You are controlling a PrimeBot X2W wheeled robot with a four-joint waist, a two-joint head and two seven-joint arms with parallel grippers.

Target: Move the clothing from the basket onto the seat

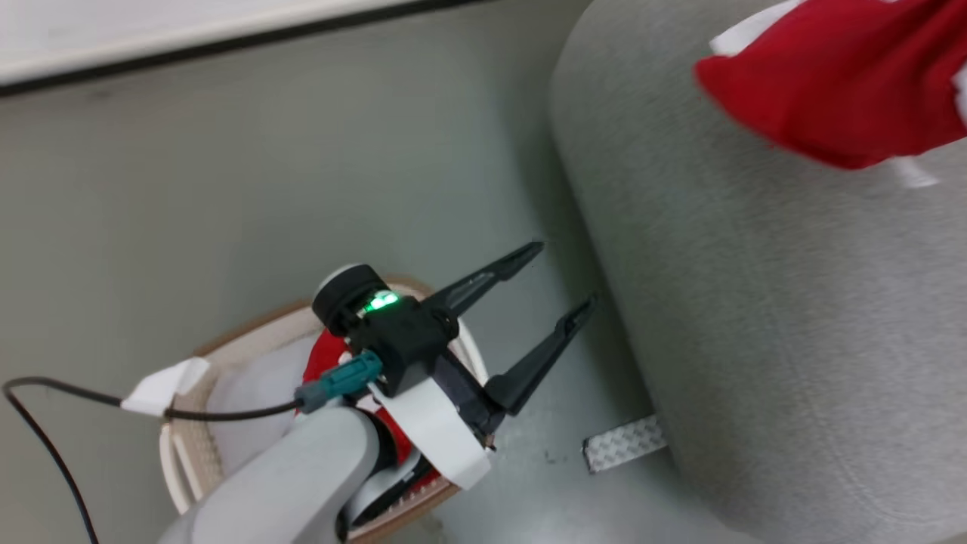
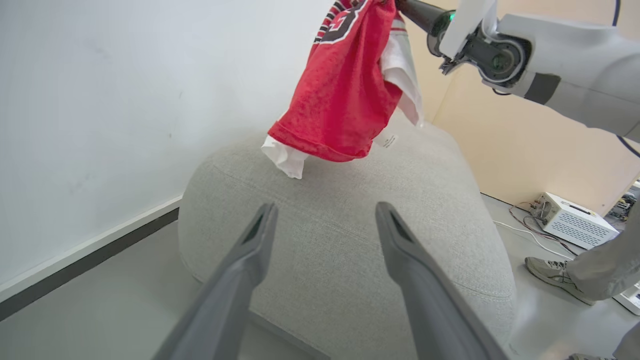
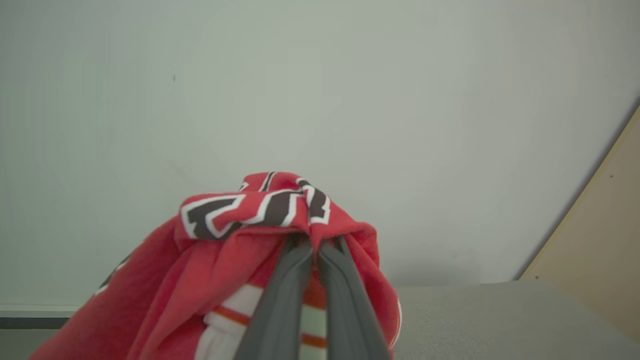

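A red garment point(image 2: 345, 90) with black-and-white block lettering hangs just above the grey seat point(image 2: 350, 260), its lower hem brushing the top. My right gripper point(image 3: 316, 245) is shut on its bunched upper fold point(image 3: 250, 210). In the head view the same garment point(image 1: 846, 75) hangs at the top right over the seat point(image 1: 793, 302). My left gripper point(image 1: 563, 276) stands open and holds nothing, above the floor between basket and seat, its fingers point(image 2: 250, 250) pointing at the seat. The cream basket point(image 1: 249, 332) lies under my left wrist, with another red garment point(image 1: 325, 359) inside, mostly hidden by the arm.
A white wall and dark baseboard point(image 2: 75, 265) run behind the seat. On the floor near the seat's base lies a grey tape strip point(image 1: 623, 442). A black cable point(image 1: 45, 438) trails by the basket. A person's shoe point(image 2: 552, 270) and a white box point(image 2: 575, 225) are beyond the seat.
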